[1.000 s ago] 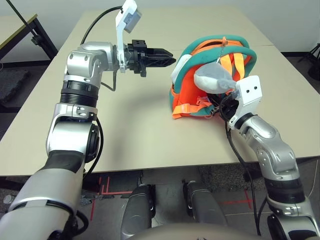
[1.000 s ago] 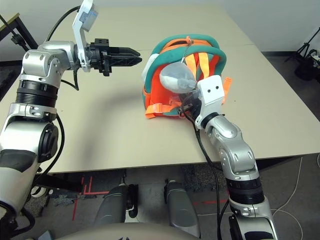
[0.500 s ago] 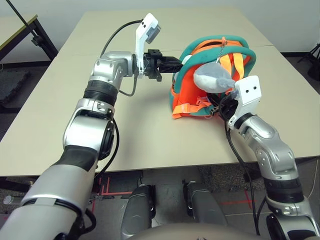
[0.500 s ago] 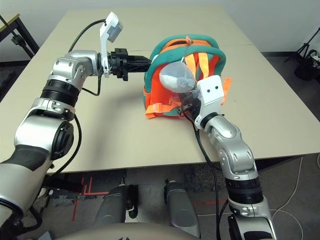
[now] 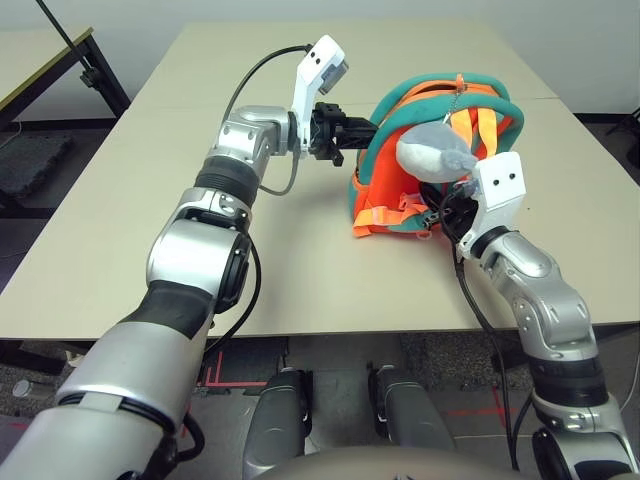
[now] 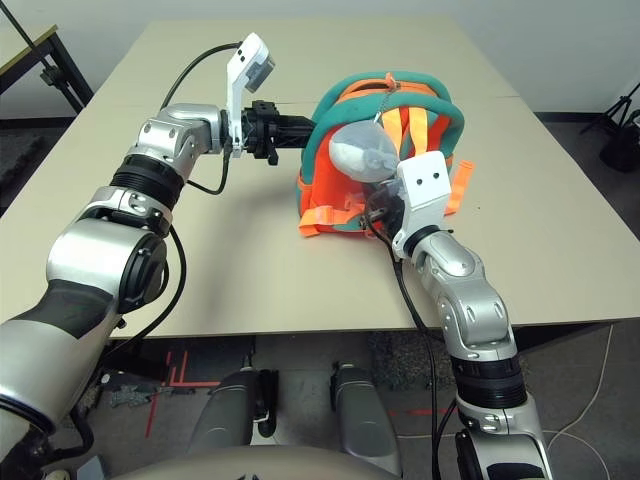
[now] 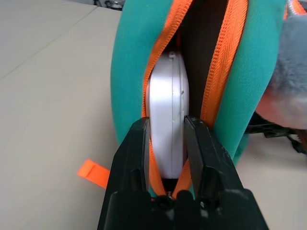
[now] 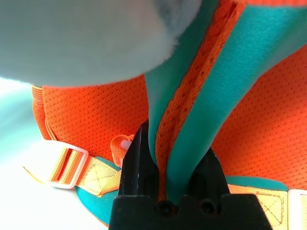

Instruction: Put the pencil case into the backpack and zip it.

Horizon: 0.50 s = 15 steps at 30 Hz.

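Observation:
The orange backpack point(image 5: 385, 190) with teal trim lies on the table, a grey plush charm point(image 5: 430, 155) on top of it. Its zip opening point(image 7: 211, 57) gapes towards my left gripper point(image 7: 165, 127). That gripper is part shut, its fingertips pushing against the edge of the white pencil case point(image 7: 165, 91), which sits partly inside the opening between the orange zipper tapes. From the head, my left gripper point(image 5: 350, 133) is at the backpack's left side. My right gripper point(image 8: 168, 143) is shut on a teal and orange strap point(image 8: 192, 96) at the backpack's near right side point(image 5: 445, 210).
The beige table point(image 5: 100, 200) has free room left of and in front of the backpack. Loose orange webbing with a buckle point(image 5: 375, 215) trails at the backpack's near edge. A black stand leg point(image 5: 90, 65) and another table point(image 5: 30, 70) stand off to the far left.
My left arm has reached to the right, and the pencil case has gone further into the backpack's opening. The right arm has kept its hold in place.

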Available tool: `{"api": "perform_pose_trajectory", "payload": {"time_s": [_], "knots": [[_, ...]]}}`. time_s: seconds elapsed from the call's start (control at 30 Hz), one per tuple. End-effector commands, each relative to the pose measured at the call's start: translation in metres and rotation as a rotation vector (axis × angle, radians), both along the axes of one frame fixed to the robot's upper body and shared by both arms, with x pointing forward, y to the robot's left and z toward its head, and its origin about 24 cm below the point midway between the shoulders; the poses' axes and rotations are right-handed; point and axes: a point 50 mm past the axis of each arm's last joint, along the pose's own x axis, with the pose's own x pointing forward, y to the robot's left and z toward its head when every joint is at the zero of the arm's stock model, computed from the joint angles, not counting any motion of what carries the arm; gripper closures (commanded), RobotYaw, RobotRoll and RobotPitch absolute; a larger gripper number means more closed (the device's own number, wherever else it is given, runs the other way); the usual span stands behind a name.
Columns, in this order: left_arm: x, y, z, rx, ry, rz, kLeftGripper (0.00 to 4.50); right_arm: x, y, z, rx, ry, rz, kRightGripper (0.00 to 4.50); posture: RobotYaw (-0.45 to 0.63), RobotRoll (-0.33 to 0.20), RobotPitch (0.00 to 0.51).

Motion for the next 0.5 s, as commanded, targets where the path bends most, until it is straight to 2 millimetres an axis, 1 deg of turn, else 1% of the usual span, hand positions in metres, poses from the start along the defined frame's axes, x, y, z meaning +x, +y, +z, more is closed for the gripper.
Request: {"api": "perform_pose_trajectory", "payload": {"time_s": [0.03,0.07,0.1,0.13,0.23,0.3,0.37,0.43,0.5], "knots": [[-0.006,0.017,0.040,-0.115,-0.062,-0.041,3.21,-0.003,-0.001,-0.015,-0.003,0.076,-0.001,4.12,-0.24,0.000,0.108],[-0.008,0.024,0.052,-0.149,-0.083,-0.042,3.40,-0.003,0.000,-0.016,-0.003,0.078,0.001,4.12,-0.24,0.000,0.108],[-0.012,0.031,0.064,-0.188,-0.107,-0.043,2.89,-0.003,0.000,-0.016,-0.003,0.079,0.003,4.12,-0.23,0.000,0.109],[-0.015,0.036,0.074,-0.219,-0.123,-0.044,2.74,-0.002,0.000,-0.017,-0.004,0.081,0.005,4.12,-0.23,0.000,0.109],[-0.026,0.044,0.102,-0.304,-0.163,-0.061,1.70,-0.001,0.001,-0.017,-0.003,0.081,0.012,4.12,-0.22,0.000,0.109],[-0.035,0.043,0.110,-0.300,-0.198,-0.097,0.86,0.000,0.002,-0.017,-0.003,0.081,0.014,4.12,-0.22,0.000,0.107],[-0.043,0.039,0.111,-0.261,-0.225,-0.127,0.06,0.001,0.002,-0.017,-0.004,0.081,0.016,4.12,-0.22,0.000,0.107],[-0.050,0.035,0.109,-0.224,-0.247,-0.167,0.00,0.001,0.002,-0.017,-0.004,0.080,0.016,4.12,-0.22,0.000,0.107],[-0.061,0.025,0.102,-0.119,-0.302,-0.239,0.00,0.002,0.001,-0.017,-0.005,0.079,0.016,4.12,-0.21,0.000,0.101]]}}
